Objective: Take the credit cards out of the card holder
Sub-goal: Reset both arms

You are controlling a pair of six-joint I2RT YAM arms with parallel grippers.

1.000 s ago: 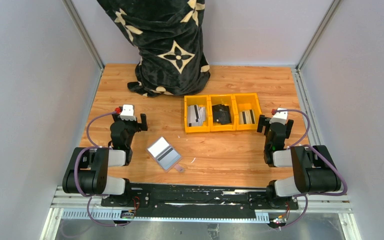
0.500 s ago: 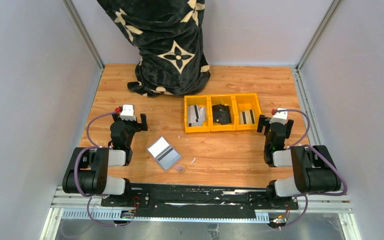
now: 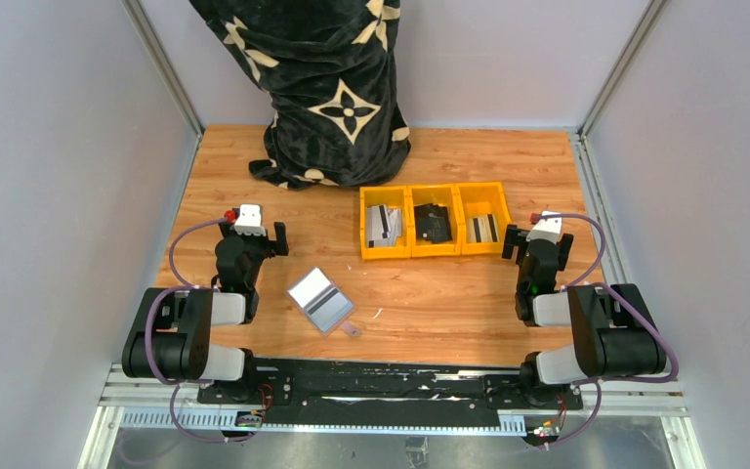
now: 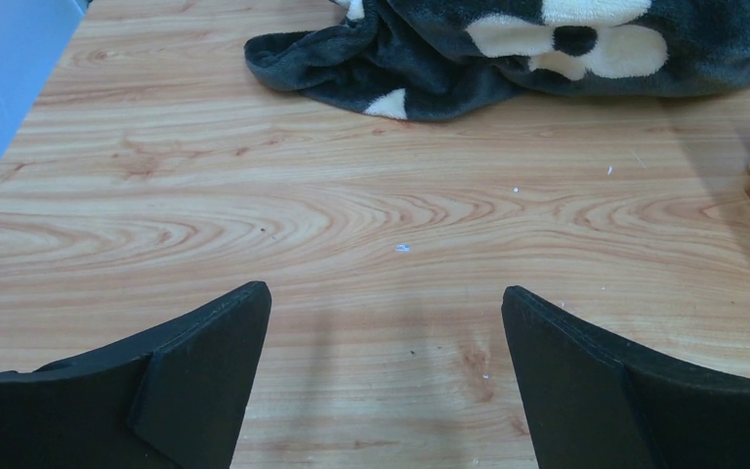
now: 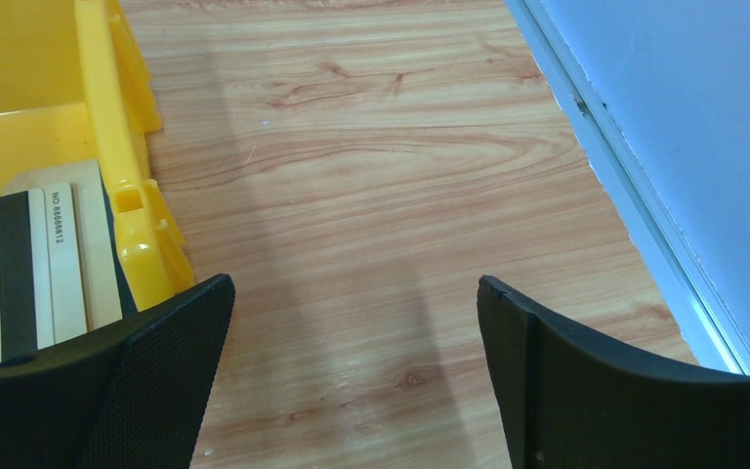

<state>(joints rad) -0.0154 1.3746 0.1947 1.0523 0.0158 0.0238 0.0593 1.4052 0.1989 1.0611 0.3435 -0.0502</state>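
Black two-finger left gripper (image 4: pixel 383 293): jaws spread wide with nothing between them, held low over bare wood-grain table (image 4: pixel 371 195) close to its own base. This looks like a waiting pose rather than a reach.
Brown-backed folding card holder (image 3: pixel 320 299): lies opened out on the table just right of the left arm, with its greyish inner faces up and neither gripper touching it. I judge it is laid flat and open so the pockets can be reached from above. Whether any card sits in it is too small to tell.
Pinkish scrap (image 3: pixel 350 329): lies just beside the holder's near right corner and is too small to identify.
Dark plush cloth with cream flower shapes (image 3: pixel 327 88): heaped at the far edge with its hem trailing on the wood, well apart from the holder and probably no part of the job.
Yellow three-compartment plastic bin (image 3: pixel 410 252): sits right of centre, beyond the holder, and probably serves as a sorting place.
Thin flat plastic credit cards (image 3: pixel 481 228): striped ones lie in the right compartment, with pale flat pieces in the left. The right wrist view shows a tan card with a black stripe lying flat on the bin floor.
Black cards: lie in a loose pile in the middle compartment, kept apart from the other cards.
Black two-finger right gripper (image 5: pixel 354 283): jaws wide apart and empty, just beside the bin's right end — parked like its partner.
Stage: neither arm is engaged, so this is either the start or the finish, and I cannot tell which.
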